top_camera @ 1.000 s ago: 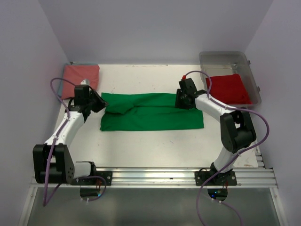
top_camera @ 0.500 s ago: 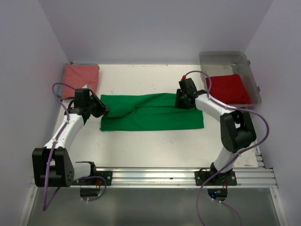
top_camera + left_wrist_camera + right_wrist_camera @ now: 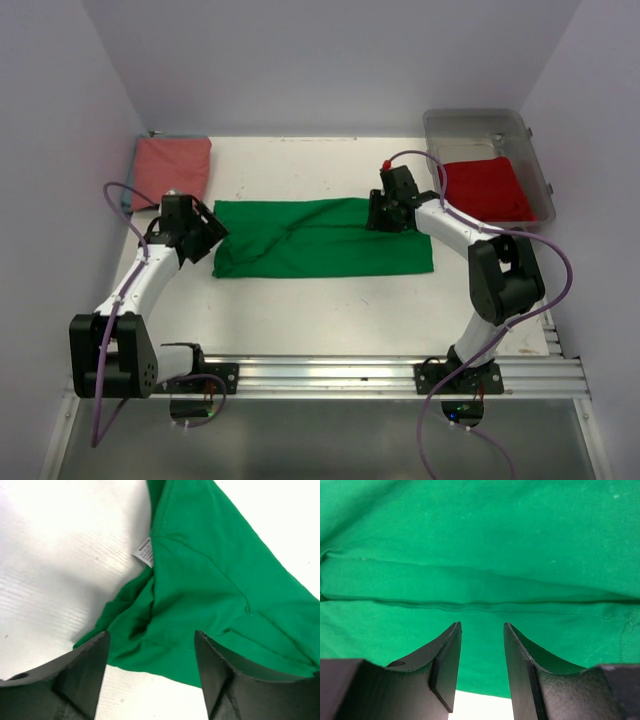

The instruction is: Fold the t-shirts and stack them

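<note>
The left gripper's (image 3: 150,640) jaws stand wide apart and released, nothing between them. The left end of the green t-shirt (image 3: 325,240) lies slack on the desk (image 3: 300,300) just beyond them, with its white label (image 3: 144,555) showing. A second ago these jaws were clenched on that end, holding it bunched over the shirt; since then the arm has moved a little toward its base. The right gripper's (image 3: 482,630) jaws are parted a little over the middle of the shirt's right part, pinching no cloth, and have barely shifted. The lengthwise fold looks finished; a crosswise fold likely follows. The salmon-pink t-shirt (image 3: 172,170) sits folded at far left, and the red t-shirt (image 3: 485,188) waits in the clear bin (image 3: 480,122).
</note>
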